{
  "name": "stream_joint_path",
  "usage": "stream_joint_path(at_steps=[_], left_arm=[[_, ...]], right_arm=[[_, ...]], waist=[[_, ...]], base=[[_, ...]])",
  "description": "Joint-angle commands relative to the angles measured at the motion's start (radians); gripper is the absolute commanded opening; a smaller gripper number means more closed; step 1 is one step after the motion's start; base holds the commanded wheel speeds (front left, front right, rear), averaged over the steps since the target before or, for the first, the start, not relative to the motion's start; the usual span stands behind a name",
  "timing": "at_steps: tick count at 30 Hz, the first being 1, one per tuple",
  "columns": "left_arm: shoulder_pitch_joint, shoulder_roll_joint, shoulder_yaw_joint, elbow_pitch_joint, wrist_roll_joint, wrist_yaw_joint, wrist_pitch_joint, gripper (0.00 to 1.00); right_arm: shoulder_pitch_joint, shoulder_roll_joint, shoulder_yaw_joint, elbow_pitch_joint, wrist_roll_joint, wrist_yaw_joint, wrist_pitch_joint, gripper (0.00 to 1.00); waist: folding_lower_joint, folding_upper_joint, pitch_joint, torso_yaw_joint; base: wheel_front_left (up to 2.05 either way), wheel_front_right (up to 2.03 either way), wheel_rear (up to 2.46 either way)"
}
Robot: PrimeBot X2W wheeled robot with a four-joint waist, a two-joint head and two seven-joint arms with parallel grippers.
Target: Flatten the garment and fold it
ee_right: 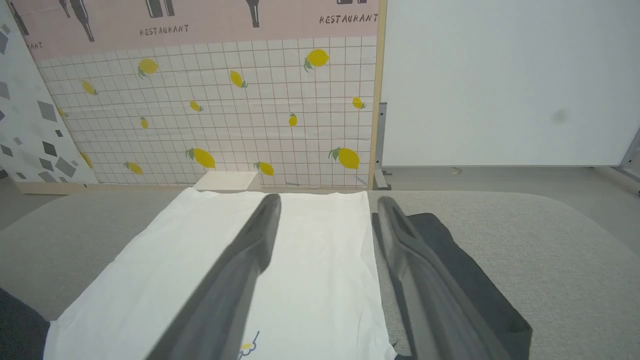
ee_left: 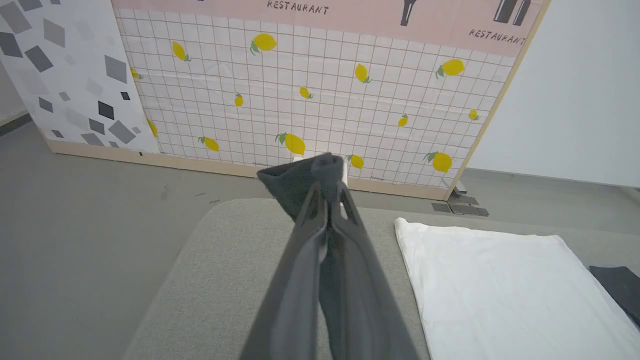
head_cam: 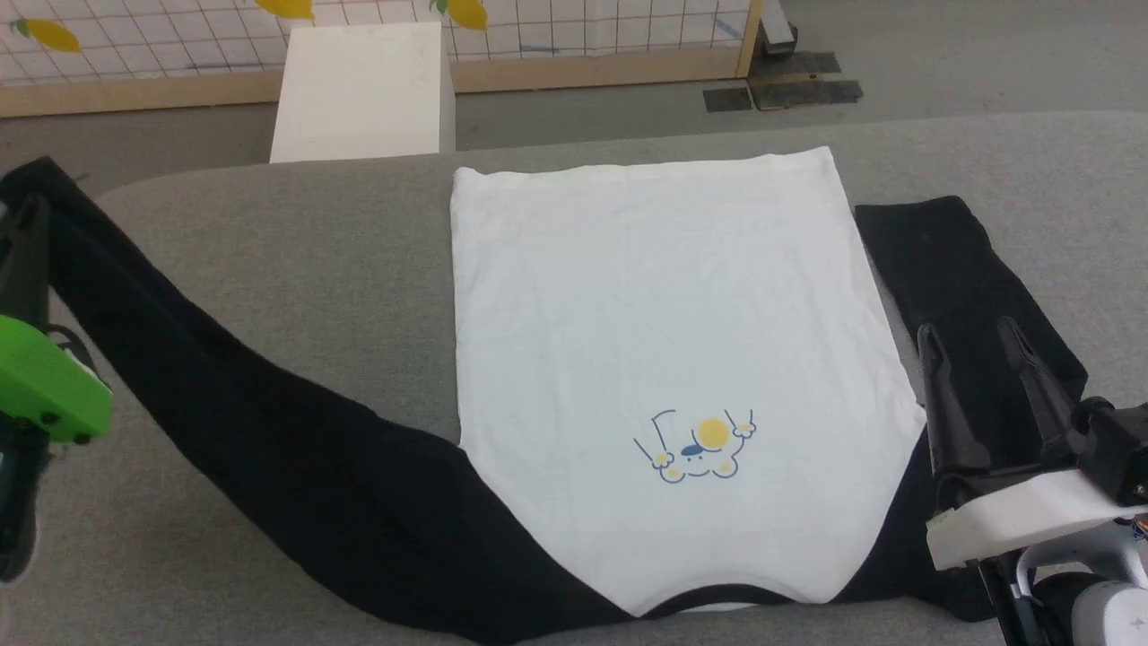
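White-bodied garment (head_cam: 664,359) lies flat on the grey table (head_cam: 314,260); left hand (ee_left: 330,190) clenched on its black sleeve (head_cam: 224,404), right hand (head_cam: 965,330) released.

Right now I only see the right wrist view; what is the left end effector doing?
Observer: The left end effector is shut on the garment, pinching the cuff of its left black sleeve, which stretches out to the far left.
Operator: Where is the neckline?
Observer: The black neckline lies at the near edge, closest to the robot.
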Motion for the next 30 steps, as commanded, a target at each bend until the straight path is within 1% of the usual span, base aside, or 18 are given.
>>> stream_joint_path(at_steps=[1, 4, 8, 12, 14, 15, 18, 19, 20, 22, 26, 30], left_arm=[[0.022, -0.007, 0.001, -0.037, -0.01, 0.002, -0.008, 0.0], [0.03, -0.029, -0.022, -0.113, -0.028, -0.011, -0.011, 0.0], [0.007, -0.065, -0.105, -0.201, -0.024, -0.03, -0.01, 0.0], [-0.036, -0.126, -0.246, -0.256, -0.019, -0.07, -0.001, 0.0], [-0.061, -0.172, -0.345, -0.258, -0.012, -0.095, 0.01, 0.0], [-0.074, -0.207, -0.404, -0.248, -0.013, -0.11, 0.016, 0.0], [-0.107, -0.31, -0.548, -0.184, -0.019, -0.149, 0.022, 0.0], [-0.121, -0.354, -0.594, -0.149, -0.02, -0.162, 0.019, 0.0], [-0.133, -0.401, -0.632, -0.109, -0.025, -0.171, 0.011, 0.0], [-0.157, -0.466, -0.687, -0.026, -0.024, -0.189, -0.001, 0.0], [-0.21, -0.554, -0.764, 0.149, -0.024, -0.236, -0.005, 0.0], [-0.264, -0.62, -0.802, 0.315, -0.02, -0.277, -0.033, 0.0]], right_arm=[[0.012, 0.001, -0.001, -0.002, 0.006, -0.002, -0.001, 1.0], [0.017, 0.001, -0.001, -0.004, 0.011, -0.002, -0.001, 1.0], [0.018, 0.001, 0.001, -0.002, 0.014, -0.002, 0.0, 1.0], [0.012, 0.001, 0.007, 0.009, 0.016, -0.002, -0.003, 1.0], [0.012, 0.001, 0.008, 0.012, 0.015, -0.002, -0.003, 1.0], [0.013, 0.001, 0.008, 0.012, 0.015, -0.002, -0.002, 1.0], [0.016, 0.001, 0.001, 0.008, 0.018, -0.002, 0.0, 1.0], [0.016, 0.001, -0.001, 0.008, 0.019, -0.002, 0.0, 1.0], [0.015, 0.001, -0.001, 0.007, 0.02, -0.002, 0.0, 1.0], [0.014, 0.001, 0.0, 0.005, 0.022, -0.002, 0.0, 1.0], [0.008, 0.001, 0.003, 0.002, 0.027, -0.002, -0.002, 1.0], [-0.002, 0.001, 0.008, 0.007, 0.035, -0.002, -0.008, 1.0]], waist=[[0.0001, 0.0, -0.01, 0.007], [0.0001, 0.0, -0.01, 0.004], [0.0001, 0.0, -0.012, -0.001], [0.0001, 0.0, -0.018, -0.012], [0.0001, 0.0, -0.021, -0.016], [0.0001, 0.0, -0.024, -0.018], [0.0001, 0.0, -0.029, -0.022], [0.0001, 0.0, -0.029, -0.025], [0.0001, 0.0, -0.027, -0.029], [0.0001, 0.0, -0.022, -0.036], [0.0001, 0.0, -0.001, -0.052], [0.0001, 0.0, 0.027, -0.073]], base=[[0.0, 0.0, 0.0], [0.0, 0.0, 0.0], [0.0, 0.0, 0.0], [0.0, 0.0, 0.0], [0.0, 0.0, 0.0], [0.0, 0.0, 0.0], [0.0, 0.0, 0.0], [0.0, 0.0, 0.0], [0.0, 0.0, 0.0], [0.0, 0.0, 0.0], [0.0, 0.0, 0.0], [0.0, 0.0, 0.0]])
